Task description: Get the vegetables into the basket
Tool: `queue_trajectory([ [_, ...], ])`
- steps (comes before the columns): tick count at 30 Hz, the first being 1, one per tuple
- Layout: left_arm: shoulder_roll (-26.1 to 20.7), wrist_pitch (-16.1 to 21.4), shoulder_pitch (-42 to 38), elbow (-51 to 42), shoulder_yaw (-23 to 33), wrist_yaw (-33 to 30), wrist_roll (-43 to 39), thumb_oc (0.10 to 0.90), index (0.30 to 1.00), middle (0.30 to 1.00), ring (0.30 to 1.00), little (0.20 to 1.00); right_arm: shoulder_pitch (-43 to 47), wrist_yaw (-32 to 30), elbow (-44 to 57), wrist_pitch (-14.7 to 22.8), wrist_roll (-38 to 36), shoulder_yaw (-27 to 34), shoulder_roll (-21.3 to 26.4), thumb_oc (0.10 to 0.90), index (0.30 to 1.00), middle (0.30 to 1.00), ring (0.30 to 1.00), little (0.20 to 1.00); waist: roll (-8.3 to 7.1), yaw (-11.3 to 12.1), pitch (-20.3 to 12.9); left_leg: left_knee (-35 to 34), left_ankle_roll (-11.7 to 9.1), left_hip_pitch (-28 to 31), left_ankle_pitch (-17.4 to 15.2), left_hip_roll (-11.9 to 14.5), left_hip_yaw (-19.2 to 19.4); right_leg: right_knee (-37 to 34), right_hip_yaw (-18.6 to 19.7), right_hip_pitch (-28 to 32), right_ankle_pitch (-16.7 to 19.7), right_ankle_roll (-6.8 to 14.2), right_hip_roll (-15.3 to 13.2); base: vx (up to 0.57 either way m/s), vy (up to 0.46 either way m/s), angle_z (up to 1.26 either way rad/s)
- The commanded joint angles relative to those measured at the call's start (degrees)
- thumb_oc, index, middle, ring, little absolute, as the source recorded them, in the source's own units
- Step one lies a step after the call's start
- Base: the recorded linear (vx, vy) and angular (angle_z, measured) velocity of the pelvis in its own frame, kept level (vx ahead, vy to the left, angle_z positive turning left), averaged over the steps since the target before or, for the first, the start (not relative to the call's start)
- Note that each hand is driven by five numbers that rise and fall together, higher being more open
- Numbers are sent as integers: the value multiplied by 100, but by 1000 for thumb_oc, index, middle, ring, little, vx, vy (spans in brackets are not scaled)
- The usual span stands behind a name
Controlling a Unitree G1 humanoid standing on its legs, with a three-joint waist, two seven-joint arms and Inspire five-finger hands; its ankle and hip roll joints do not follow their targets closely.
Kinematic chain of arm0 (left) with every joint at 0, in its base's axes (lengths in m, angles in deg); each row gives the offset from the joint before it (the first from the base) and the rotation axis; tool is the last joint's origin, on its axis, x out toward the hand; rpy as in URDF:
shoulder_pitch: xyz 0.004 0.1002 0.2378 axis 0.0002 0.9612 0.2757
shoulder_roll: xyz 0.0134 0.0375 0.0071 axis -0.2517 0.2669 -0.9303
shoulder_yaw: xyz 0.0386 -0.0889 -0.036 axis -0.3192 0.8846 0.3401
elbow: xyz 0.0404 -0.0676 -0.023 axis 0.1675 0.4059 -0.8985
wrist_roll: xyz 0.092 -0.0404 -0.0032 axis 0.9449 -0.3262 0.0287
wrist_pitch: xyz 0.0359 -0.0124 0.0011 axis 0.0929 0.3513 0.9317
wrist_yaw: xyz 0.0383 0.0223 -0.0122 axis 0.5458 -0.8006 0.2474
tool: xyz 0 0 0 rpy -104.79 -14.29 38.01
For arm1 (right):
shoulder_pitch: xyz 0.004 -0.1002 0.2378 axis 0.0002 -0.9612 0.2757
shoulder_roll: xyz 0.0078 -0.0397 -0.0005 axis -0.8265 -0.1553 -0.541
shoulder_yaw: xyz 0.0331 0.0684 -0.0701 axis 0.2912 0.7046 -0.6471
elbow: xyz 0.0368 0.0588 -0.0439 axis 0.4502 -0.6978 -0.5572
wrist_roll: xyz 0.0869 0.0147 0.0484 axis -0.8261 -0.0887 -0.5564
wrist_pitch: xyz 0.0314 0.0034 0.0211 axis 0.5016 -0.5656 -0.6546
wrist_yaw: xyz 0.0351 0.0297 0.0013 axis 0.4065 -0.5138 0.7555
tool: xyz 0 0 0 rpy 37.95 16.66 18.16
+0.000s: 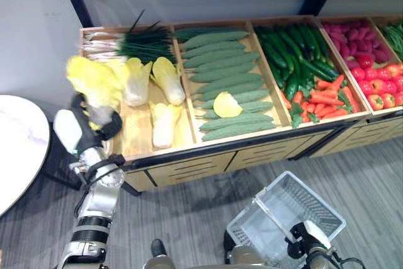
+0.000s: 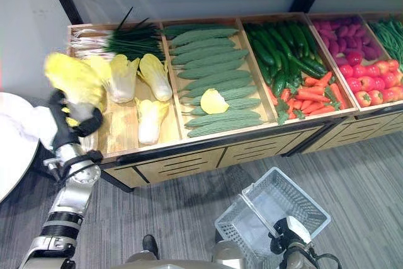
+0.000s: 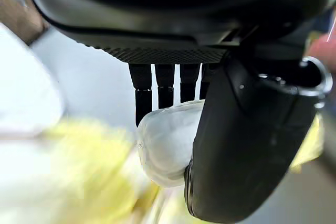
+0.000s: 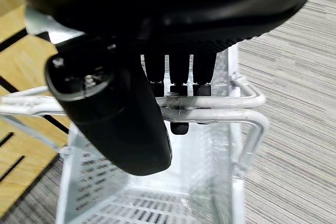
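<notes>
The left hand (image 1: 94, 124) was raised at the left of the frame, fingers and thumb curled round the pale stem of a yellow cabbage (image 1: 94, 81), lifted above the left end of the wooden produce rack (image 1: 189, 149). In the left wrist view the leaves were blurred, and only the white base (image 3: 168, 142) was seen clearly, pinched between fingers (image 3: 143, 100) and thumb. At the bottom right, the right hand (image 2: 286, 234) was partly cut off by the frame edge; its wrist view showed the fingers (image 4: 179, 85) hooked over the handle of the plastic basket (image 1: 286, 215), held above the grey floor (image 1: 189, 212). More cabbages (image 1: 167, 124) remained in the left compartment beside cucumbers (image 1: 223, 70).
</notes>
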Motion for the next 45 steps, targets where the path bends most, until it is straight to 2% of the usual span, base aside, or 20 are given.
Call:
queue_trajectory([
  [1, -397, 747, -733, -772, 219, -508, 67, 400, 300, 300, 300, 300, 54, -270, -17, 159, -67, -4, 138, 400, 300, 300, 300, 300, -250, 94, -184, 9, -170, 457, -943, 65, -125, 10, -85, -60, -238, 272, -249, 3, 8, 6],
  [4, -206, 1264, -477, -1518, -23, 159, -517, 400, 300, 300, 300, 300, 103, -293, -163, 154, -150, 51, 120, 400, 300, 300, 300, 300, -211, 127, -199, 9, -148, 450, -939, 44, -170, 8, -128, -33, -245, 263, -263, -2, 8, 7],
  [5, -205, 1261, -469, -1526, -19, 165, -521, 400, 300, 300, 300, 300, 100, -292, -161, 154, -150, 49, 122, 400, 300, 300, 300, 300, -211, 126, -201, 9, -148, 450, -939, 44, -171, 8, -128, -32, -245, 263, -263, -20, 16, 8],
  [6, -101, 1869, -232, -1829, -230, 851, -1786, 400, 300, 300, 300, 300, 116, -282, -104, 113, -211, 105, 137, 400, 300, 300, 300, 300, -181, 139, -170, 9, -134, 447, -927, 31, -209, 6, -144, -13, -241, 254, -267, -29, 25, 6],
  [8, -96, 2287, 134, -1970, -355, 2224, -3762, 400, 300, 300, 300, 300, 123, -176, -20, 24, -234, 178, 237, 400, 300, 300, 300, 300, -132, 142, -165, 9, -126, 456, -917, 14, -214, 5, -136, 0, -220, 253, -289, -22, 36, 4],
  [10, -10, 2148, 455, -1997, -576, 3212, -4928, 400, 300, 300, 300, 300, 84, -38, 207, -13, -164, 203, 277, 400, 300, 300, 300, 300, -104, 120, -166, 9, -120, 495, -936, 10, -205, 5, -111, 25, -228, 251, -293, 3, 15, 0],
  [11, -16, 2152, 453, -1990, -572, 3228, -4943, 400, 300, 300, 300, 300, 82, -36, 212, -15, -164, 204, 276, 400, 300, 300, 300, 300, -111, 121, -178, 9, -119, 473, -917, 5, -203, 5, -107, 2, -214, 246, -297, 9, 25, -3],
  [13, -24, 1861, 978, -2048, -909, 4368, -5584, 400, 300, 300, 300, 300, 121, 143, 90, -39, -53, 351, 312, 400, 300, 300, 300, 300, -66, 113, -201, 9, -103, 501, -935, -6, -178, 5, -76, 0, -215, 248, -314, 12, 32, -5],
  [15, 35, 1635, 1260, -2048, -1139, 4947, -6034, 400, 300, 300, 300, 300, 101, 205, 16, -24, -19, 422, 282, 400, 300, 300, 300, 300, -49, 128, -207, 9, -83, 550, -943, -16, -146, 5, -57, 28, -237, 241, -314, 15, 16, -6],
  [18, -85, 1535, 1408, -2258, -1310, 5302, -6177, 400, 300, 300, 300, 300, 61, 236, 86, 27, -6, 478, 290, 400, 300, 300, 300, 300, -43, 126, -185, 11, -66, 621, -919, -32, -103, 22, -30, 56, -256, 242, -321, 5, 6, -2],
  [19, -181, 1513, 1410, -2293, -1442, 5483, -6286, 400, 300, 300, 300, 300, 105, 236, -38, 36, -19, 508, 300, 400, 300, 300, 300, 300, -79, 153, -122, 363, -53, 486, -999, -36, -126, 63, 7, 66, -263, 218, -355, -30, -6, -4],
  [23, -415, 1454, 1308, -2349, -1635, 5750, -6395, 400, 300, 300, 300, 300, 13, 275, 76, 67, -41, 612, 328, 400, 300, 300, 300, 300, -159, 113, -26, 1063, -40, 97, -1265, -42, -121, 225, 72, -35, -267, 238, -472, -51, 50, -4],
  [26, -541, 1506, 1189, -2331, -1762, 5759, -6264, 400, 300, 300, 300, 300, 0, 279, 37, 46, -73, 669, 316, 400, 300, 300, 300, 300, -177, 68, 6, 1140, 59, 100, -1395, -154, -10, 379, 289, -234, -186, 337, -573, -40, 141, -18],
  [30, -522, 1603, 1032, -2120, -1698, 5647, -6128, 400, 300, 300, 300, 300, -22, 337, 296, 18, -5, 645, 260, 400, 300, 300, 300, 300, -238, -54, 89, 1023, 200, 187, -1486, -361, 334, 402, 576, -574, 332, 582, -725, -78, 138, -32],
  [32, -507, 1618, 989, -2071, -1665, 5606, -6102, 400, 300, 300, 300, 300, 22, 338, 212, 3, -32, 640, 233, 400, 300, 300, 300, 300, -239, -44, 102, 1001, 225, 205, -1487, -370, 458, 399, 569, -662, 409, 615, -734, -82, 67, -53],
  [33, -533, 1669, 981, -2049, -1630, 5527, -6040, 400, 300, 300, 300, 300, 43, 324, 284, -24, 1, 627, 214, 400, 300, 300, 300, 300, -238, -2, 146, 1002, 254, 223, -1473, -362, 598, 510, 417, -790, 469, 610, -750, -209, 165, -75],
  [34, -587, 1715, 923, -1953, -1432, 5372, -5867, 400, 300, 300, 300, 300, 85, 319, 344, -30, 8, 563, 193, 400, 300, 300, 300, 300, -118, 155, 207, 952, 323, 225, -1546, -234, 819, 1240, -435, -924, 102, 592, -859, -181, 128, -92],
  [41, -495, 1708, 913, -1838, -1274, 5155, -5694, 400, 300, 300, 300, 300, 144, 306, 61, -69, -8, 548, 173, 400, 300, 300, 300, 300, -55, 229, 192, 918, 430, 172, -1413, -144, 1169, 2302, -1040, -824, -360, 404, -961, -112, 33, -63],
  [42, -488, 1693, 995, -1894, -1190, 5145, -5626, 400, 300, 300, 300, 300, 157, 315, -66, -95, -27, 573, 180, 400, 300, 300, 300, 300, -125, 311, 93, 956, 367, 124, -1370, -141, 1272, 1881, -1209, -467, -412, 385, -894, -29, -118, -23],
  [45, -468, 1693, 1041, -1829, -1107, 5123, -5571, 400, 300, 300, 300, 300, 113, 294, -56, -82, -93, 579, 168, 400, 300, 300, 300, 300, -124, 325, 59, 1087, 266, 134, -1262, 4, 1348, 1578, -1225, -334, -747, 222, -667, 24, -138, -42],
])
